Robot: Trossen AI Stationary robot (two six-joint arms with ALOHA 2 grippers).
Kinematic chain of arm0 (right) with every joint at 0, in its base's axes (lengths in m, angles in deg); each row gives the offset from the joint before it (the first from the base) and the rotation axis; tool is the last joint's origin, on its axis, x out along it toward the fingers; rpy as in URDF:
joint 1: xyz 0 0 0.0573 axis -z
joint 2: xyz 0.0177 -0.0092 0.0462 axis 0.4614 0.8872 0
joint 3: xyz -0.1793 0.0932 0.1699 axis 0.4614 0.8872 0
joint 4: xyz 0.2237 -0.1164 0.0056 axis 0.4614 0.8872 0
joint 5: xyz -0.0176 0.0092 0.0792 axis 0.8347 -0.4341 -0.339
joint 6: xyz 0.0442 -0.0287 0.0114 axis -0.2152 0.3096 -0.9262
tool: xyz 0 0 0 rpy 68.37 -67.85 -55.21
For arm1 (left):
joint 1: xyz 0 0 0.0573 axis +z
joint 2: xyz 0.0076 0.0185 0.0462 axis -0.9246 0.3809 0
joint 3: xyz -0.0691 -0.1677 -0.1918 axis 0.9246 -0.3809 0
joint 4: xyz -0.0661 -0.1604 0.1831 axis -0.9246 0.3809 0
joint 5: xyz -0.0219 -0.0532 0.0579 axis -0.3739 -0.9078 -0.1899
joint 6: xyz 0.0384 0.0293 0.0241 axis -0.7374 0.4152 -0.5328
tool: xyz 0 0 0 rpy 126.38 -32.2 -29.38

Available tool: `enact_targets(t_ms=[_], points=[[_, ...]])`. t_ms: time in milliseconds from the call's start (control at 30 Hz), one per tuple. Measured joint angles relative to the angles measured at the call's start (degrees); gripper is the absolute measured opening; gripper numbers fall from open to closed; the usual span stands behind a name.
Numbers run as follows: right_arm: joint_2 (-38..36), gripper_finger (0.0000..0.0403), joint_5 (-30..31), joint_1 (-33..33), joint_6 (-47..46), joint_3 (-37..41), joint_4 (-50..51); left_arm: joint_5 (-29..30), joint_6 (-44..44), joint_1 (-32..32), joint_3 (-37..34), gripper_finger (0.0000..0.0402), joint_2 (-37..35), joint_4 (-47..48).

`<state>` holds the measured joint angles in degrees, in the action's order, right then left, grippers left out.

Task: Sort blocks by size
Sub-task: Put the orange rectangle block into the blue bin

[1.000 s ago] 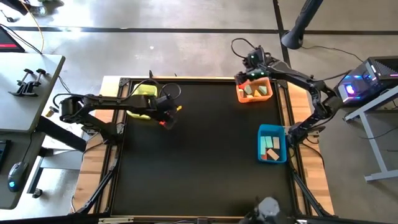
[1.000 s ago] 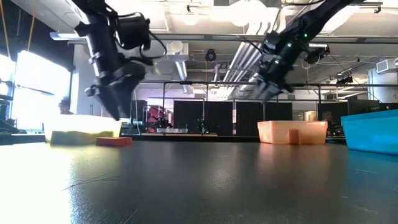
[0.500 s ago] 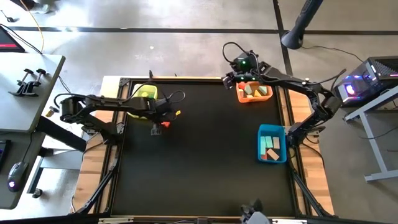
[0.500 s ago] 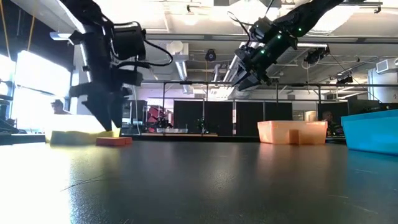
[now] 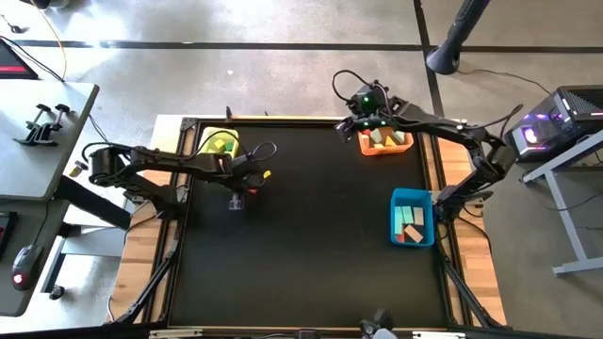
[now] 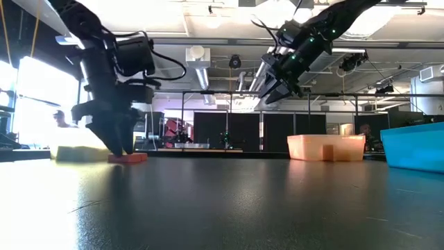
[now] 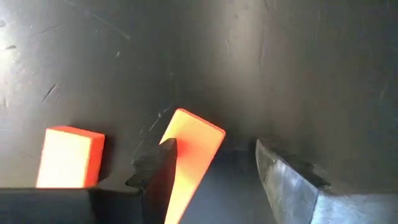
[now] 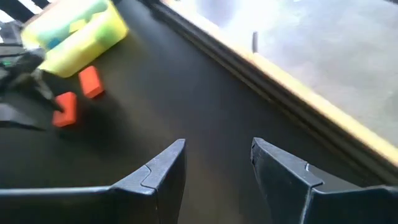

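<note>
Left claw dropped lower, fingers apart straddling one orange block on the surface, second block beside. Right claw open, raised beside orange bin.

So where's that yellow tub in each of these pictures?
High view: the yellow bin sits at the upper left of the black mat.
Low view: the bin is at the far left.
Left wrist view: not in it.
Right wrist view: the bin is in the upper left corner.
Shared landmark: the red blocks lying beside it.
</note>
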<state>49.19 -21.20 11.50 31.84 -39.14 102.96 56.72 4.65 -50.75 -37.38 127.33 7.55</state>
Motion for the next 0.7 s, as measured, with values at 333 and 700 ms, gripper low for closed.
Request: enact_targets(t_ms=[333,700], points=[[0.0,0.0178,-5.8,-7.1,-1.1,0.0,-3.0,-4.5,26.9,-0.1,-0.3,0.0066,0.3,-14.4],[-1.0,0.0178,-9.4,-14.7,4.6,0.3,-5.9,-2.4,48.2,-2.1,15.0,0.0002,0.0,-20.2]])
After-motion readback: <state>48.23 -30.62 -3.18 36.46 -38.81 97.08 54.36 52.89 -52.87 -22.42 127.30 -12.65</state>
